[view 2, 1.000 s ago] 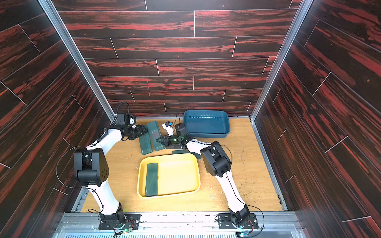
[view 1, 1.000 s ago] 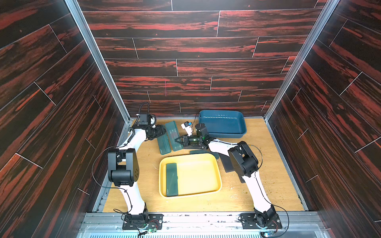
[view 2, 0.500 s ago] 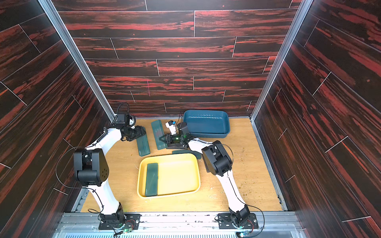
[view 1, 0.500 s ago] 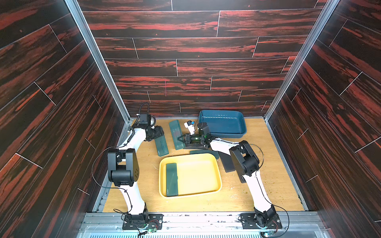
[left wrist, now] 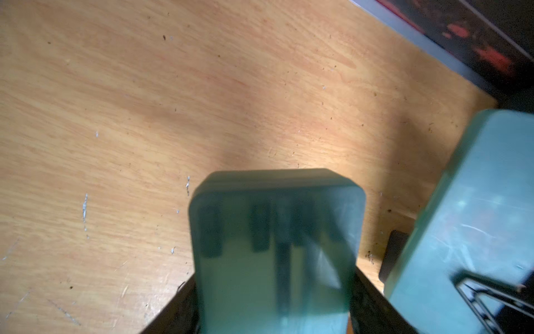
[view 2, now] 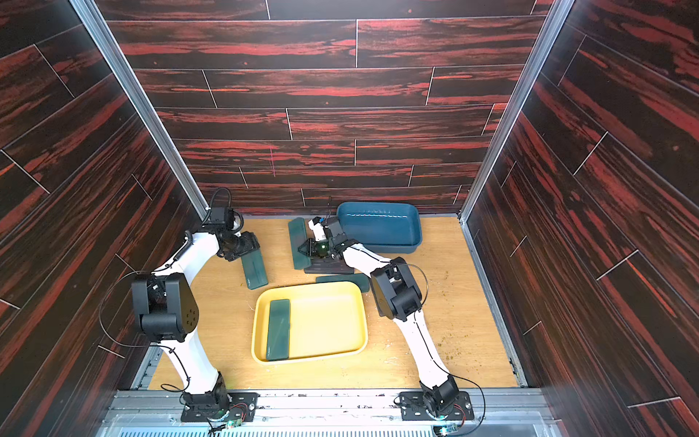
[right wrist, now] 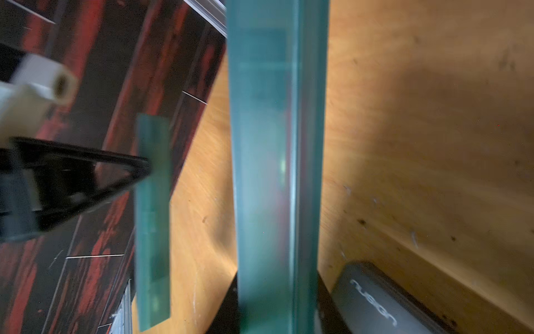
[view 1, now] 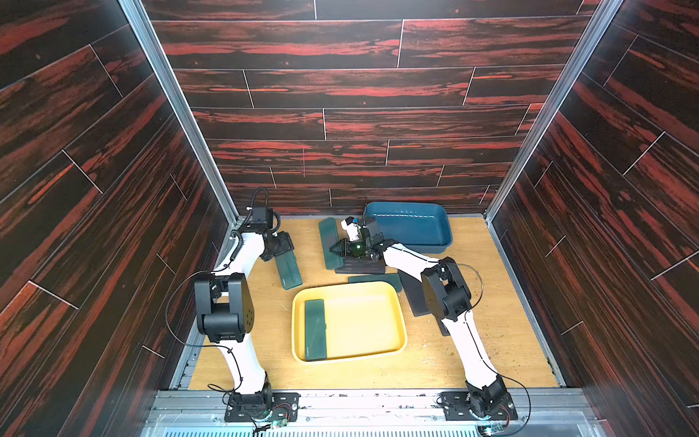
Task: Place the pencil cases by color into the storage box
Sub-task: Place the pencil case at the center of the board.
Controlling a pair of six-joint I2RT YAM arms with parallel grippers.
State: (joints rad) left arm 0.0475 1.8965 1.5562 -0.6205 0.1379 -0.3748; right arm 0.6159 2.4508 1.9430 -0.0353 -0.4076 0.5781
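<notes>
My left gripper is shut on one end of a dark green pencil case, seen close in the left wrist view as the case over bare wood. My right gripper is shut on a second dark green case, which shows edge-on in the right wrist view. The two held cases are apart. A black case lies beneath the right gripper. The yellow storage box holds one green case. The blue storage box at the back looks empty.
Another green case lies just behind the yellow box. A black case lies partly under the right arm. Wood-patterned walls close in the back and both sides. Bare table shows in front of and to the right of the yellow box.
The two green cases lay side by side a second ago. The left gripper has drawn its case leftward and nearer; the right gripper's case has shifted right, so a gap has opened.
</notes>
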